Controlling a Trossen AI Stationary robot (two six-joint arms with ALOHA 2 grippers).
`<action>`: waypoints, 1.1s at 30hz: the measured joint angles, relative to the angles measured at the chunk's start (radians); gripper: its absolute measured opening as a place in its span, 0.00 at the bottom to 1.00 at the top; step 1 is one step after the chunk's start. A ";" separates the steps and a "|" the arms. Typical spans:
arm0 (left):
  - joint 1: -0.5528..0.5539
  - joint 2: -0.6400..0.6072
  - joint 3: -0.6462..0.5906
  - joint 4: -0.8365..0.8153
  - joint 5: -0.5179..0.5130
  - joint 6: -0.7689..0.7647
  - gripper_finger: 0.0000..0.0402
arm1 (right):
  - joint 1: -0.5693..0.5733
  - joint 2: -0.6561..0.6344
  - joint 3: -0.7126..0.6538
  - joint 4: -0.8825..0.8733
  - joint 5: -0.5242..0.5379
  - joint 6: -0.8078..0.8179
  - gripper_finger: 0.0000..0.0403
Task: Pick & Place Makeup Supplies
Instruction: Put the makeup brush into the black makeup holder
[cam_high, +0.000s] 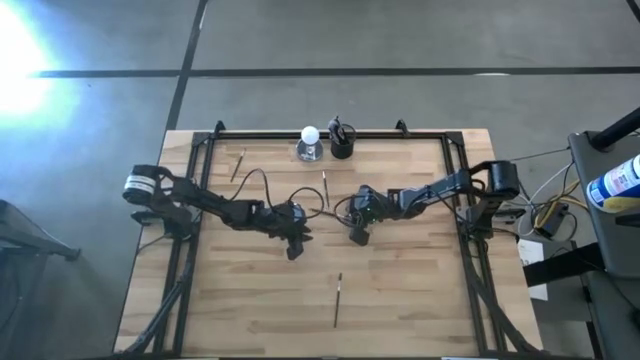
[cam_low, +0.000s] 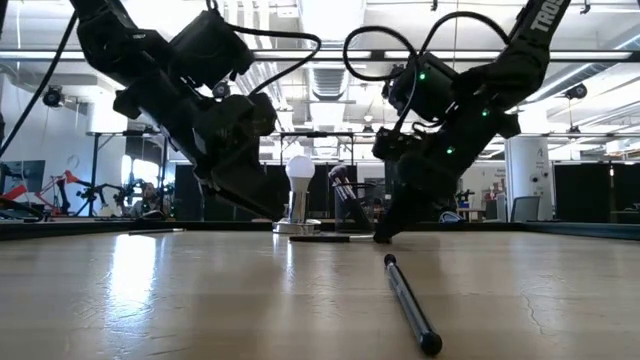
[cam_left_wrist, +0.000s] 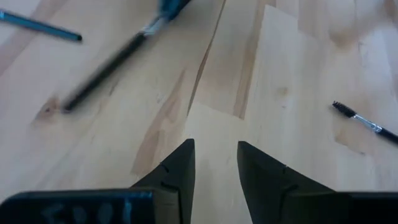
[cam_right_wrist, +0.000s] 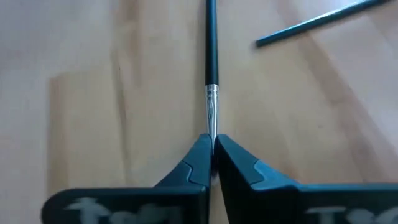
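Several thin makeup brushes lie flat on the wooden table: one near the near edge, one at the far left, one mid-table. More brushes stand in the black cup. My right gripper is at mid-table, shut on a thin dark brush. My left gripper hangs open just left of it, over bare wood. In the left wrist view a dark brush, a teal one and a spoolie-tipped one lie ahead of it. My right gripper pinches the thin dark brush at its bristle end, just past the silver ferrule, between the two fingertips. The fingers come slanting down from the table's right and lie along the brush, whose handle runs straight away from them. Whether the handle rests on the wood, I cannot tell.
A white light bulb on a silver metal base stands beside the black cup at the far edge. Black frame rails run along the table's left, right and far sides. Another brush lies past the right gripper. Bare wood shows at the near right.
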 joint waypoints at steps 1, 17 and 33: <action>0.000 0.000 0.009 -0.023 -0.001 -0.010 0.28 | 0.005 -0.010 -0.001 -0.012 -0.019 -0.020 0.03; 0.000 -0.001 0.062 -0.127 0.044 0.000 0.28 | 0.115 -0.104 0.008 -0.051 -0.111 -0.211 0.03; 0.001 -0.001 0.062 -0.129 0.188 -0.004 0.04 | 0.123 -0.104 0.147 -0.207 -0.133 -0.313 0.03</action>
